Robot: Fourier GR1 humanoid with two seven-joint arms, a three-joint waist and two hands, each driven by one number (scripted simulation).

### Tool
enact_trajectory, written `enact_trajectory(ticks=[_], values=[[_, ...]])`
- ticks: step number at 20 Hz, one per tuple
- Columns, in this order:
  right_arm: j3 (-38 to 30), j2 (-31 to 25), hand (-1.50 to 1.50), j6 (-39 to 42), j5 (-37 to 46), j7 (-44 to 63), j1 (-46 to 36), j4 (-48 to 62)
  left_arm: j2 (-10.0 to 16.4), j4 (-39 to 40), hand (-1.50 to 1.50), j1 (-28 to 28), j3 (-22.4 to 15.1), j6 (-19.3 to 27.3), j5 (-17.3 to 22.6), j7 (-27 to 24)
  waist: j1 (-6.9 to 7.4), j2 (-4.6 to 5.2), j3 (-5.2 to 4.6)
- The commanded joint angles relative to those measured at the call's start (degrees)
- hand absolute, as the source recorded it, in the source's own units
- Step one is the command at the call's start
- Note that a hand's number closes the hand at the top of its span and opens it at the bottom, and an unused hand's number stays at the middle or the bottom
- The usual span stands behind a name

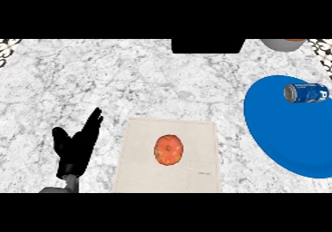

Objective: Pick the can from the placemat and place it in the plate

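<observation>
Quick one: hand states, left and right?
Left hand: open, fingers straight and pointing up, holding nothing, left of the beige rectangular placemat.
Right hand: not in view.

The blue can, lying on its side on the blue plate, is showing white lettering on its wall; one large stroke is looking like part of a letter, but no word or brand is coming through. The placemat is carrying a small faint mark near its lower right corner, too small to read.
</observation>
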Motion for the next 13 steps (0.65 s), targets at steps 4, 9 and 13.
enact_trajectory(ticks=[4, 9, 13], values=[[1.3, -2.0, -1.50, 3.3, 4.4, -10.8, 8.0, 0.2, -0.2, 0.5, 0.00, 1.8, -0.4, -0.8, -0.7, 1.3, -0.04, 0.29, -0.26], [1.2, -0.8, -1.50, 1.5, 4.6, -11.8, 12.1, -3.1, 1.8, 0.9, 0.00, 2.1, 2.8, -3.7, 1.8, 1.1, -0.17, 0.21, -0.31], [0.1, -2.6, -1.50, 2.9, 3.6, -11.7, 14.9, -5.3, -1.4, 2.1, 0.00, -0.3, 1.1, 0.1, -1.1, 2.2, -0.47, 0.19, -0.33]])
